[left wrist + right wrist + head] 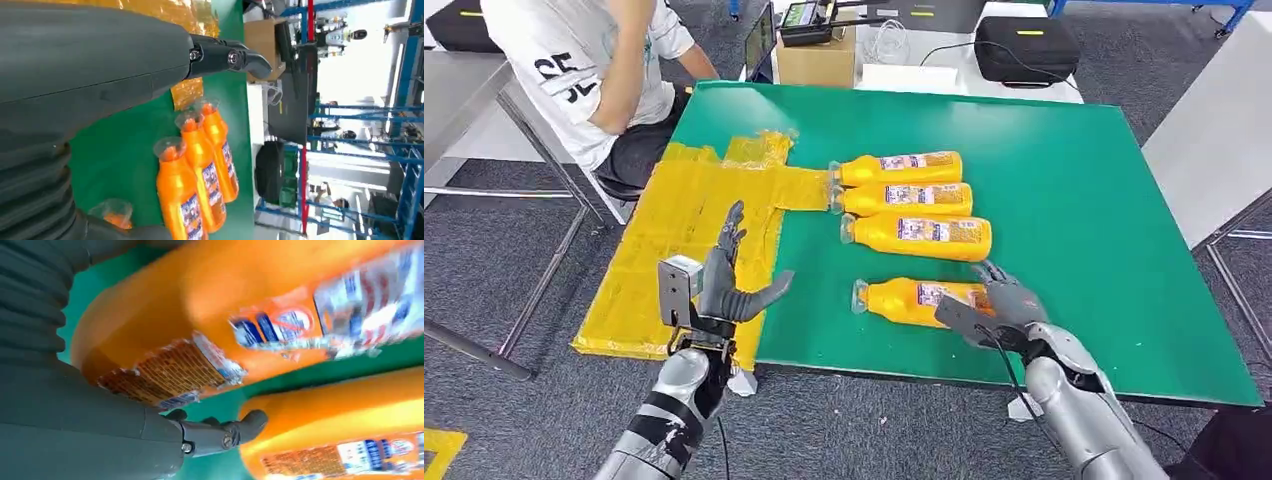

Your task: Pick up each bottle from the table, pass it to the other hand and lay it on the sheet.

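Your right hand [1002, 300] grips the nearest orange bottle [914, 300], lying parallel to the table's [1074, 200] near edge, cap toward the yellow sheet [674, 230]. Your left hand [729, 285] hangs spread over the sheet, holding nothing.

Orange bottles [904, 205], yellow sheet [679, 240], green table [1064, 180]

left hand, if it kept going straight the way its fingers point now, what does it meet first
Most likely the equipment beyond the table's far edge: the left hand hovers open over the yellow sheet's edge, fingers aimed away from the robot along it. Height is unclear; the bottles lie off to its right.
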Robot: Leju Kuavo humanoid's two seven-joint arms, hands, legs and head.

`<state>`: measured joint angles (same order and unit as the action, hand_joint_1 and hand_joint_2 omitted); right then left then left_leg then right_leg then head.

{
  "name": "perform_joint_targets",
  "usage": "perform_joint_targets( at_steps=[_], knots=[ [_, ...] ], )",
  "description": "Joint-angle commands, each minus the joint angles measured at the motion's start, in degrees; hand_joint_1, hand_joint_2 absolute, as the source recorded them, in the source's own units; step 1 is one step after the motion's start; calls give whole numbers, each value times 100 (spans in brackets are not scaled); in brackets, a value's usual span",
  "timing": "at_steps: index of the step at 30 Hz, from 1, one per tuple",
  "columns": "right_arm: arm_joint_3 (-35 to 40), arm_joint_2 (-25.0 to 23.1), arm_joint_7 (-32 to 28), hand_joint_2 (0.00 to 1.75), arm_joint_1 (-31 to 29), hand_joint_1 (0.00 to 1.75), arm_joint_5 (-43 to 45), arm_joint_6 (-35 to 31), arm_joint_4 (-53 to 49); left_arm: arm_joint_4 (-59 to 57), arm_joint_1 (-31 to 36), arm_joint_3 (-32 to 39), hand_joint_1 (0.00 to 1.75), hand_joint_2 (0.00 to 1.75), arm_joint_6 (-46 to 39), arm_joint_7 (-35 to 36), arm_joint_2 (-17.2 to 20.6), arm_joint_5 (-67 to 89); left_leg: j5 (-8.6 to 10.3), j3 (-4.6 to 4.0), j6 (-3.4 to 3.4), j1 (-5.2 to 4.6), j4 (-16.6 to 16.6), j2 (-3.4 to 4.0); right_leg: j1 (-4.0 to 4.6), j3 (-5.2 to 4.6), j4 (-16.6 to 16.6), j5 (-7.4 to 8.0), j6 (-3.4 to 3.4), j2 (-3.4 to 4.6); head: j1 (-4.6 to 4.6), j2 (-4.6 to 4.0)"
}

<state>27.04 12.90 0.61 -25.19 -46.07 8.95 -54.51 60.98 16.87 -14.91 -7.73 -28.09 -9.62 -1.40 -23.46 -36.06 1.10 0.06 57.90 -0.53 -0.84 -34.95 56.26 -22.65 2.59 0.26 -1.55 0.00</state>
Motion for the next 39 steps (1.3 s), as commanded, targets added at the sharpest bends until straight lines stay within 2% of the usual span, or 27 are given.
perform_joint_targets(
  at_steps=[1, 7, 13, 15, 18, 20, 22, 23, 25, 29, 34, 39],
  knots=[
    [1303, 29, -453, 175, -1207, 175, 772, 694, 2010, -1141, 715, -35, 0, 175, 227, -138, -73, -252, -1, 25, -7, 5, -2, 15, 7, 21, -6, 6, -12, 10, 0, 0],
    [1367, -152, -359, 175, -1253, 175, 1494, 508, 2306, -1192, 742, -83, 0, 175, 248, -108, -24, -394, 5, 27, -4, 5, -8, 8, 7, 20, -8, 13, -14, 7, 0, -2],
    [1238, 53, -401, 175, -1030, 175, 2168, 483, 1918, -1158, 758, -152, 0, 175, 209, -104, 20, -397, 0, 35, -5, 9, -7, 0, 12, 33, -11, 7, -16, -2, -2, 0],
    [1097, 79, -412, 175, -830, 175, 2333, 243, 1587, -1049, 697, -146, 0, 175, 173, -105, 43, -411, 1, 31, -4, 9, -5, -4, 12, 31, -9, 7, -15, -6, 0, 0],
    [585, -189, -395, 175, -127, 175, 2171, -880, 305, -644, 419, -54, 0, 175, -39, -10, 132, -330, 1, 32, -4, 10, -10, 1, 14, 32, -16, 8, -17, 0, 0, 0],
    [411, -354, -125, 175, 225, 175, 2071, -1056, -395, -470, 296, -11, 0, 175, -65, 28, 183, -287, -5, 35, -8, 13, -12, 18, 16, 34, -17, 8, -20, 17, 4, 0],
    [411, -354, -125, 175, 225, 175, 2071, -1056, -395, -470, 296, -11, 0, 175, -65, 28, 183, -287, -3, 20, -5, 7, -6, 22, 9, 18, -6, 10, -16, 23, 2, 0],
    [81, -524, -443, 175, 488, 175, 2063, -1486, -768, -477, 304, -4, 0, 175, -325, 46, 176, -136, -2, 9, -4, 8, -2, 18, 11, 10, -3, 10, -15, 20, 2, 0],
    [-265, -890, -691, 175, 879, 175, 2077, -1874, -1300, -501, 331, -3, 0, 175, -428, 97, 164, -54, -5, 11, -7, 6, -5, 16, 9, 6, -2, 5, -18, 17, -2, -2],
    [-256, -1453, -1014, 175, 1360, 175, 1979, -2603, -1945, -652, 485, -133, 0, 175, -761, 71, 107, 207, -2, -14, -7, 9, -2, -6, 11, -9, 2, -5, -8, 1, -2, 0],
    [-214, -1500, -1066, 175, 1342, 175, 1947, -2691, -1922, -676, 516, -144, 0, 175, -778, 76, 77, 208, -13, -7, -10, 8, 3, 3, 10, -4, 5, -17, -8, 0, -2, -2],
    [-5, -1664, -1580, 175, 1267, 175, 2210, -3093, -1831, -780, 687, -304, 0, 175, -502, 189, -2, -16, -3, -27, -7, 4, 2, -14, 4, -19, 4, -12, -4, -9, 2, 0]
  ],
)
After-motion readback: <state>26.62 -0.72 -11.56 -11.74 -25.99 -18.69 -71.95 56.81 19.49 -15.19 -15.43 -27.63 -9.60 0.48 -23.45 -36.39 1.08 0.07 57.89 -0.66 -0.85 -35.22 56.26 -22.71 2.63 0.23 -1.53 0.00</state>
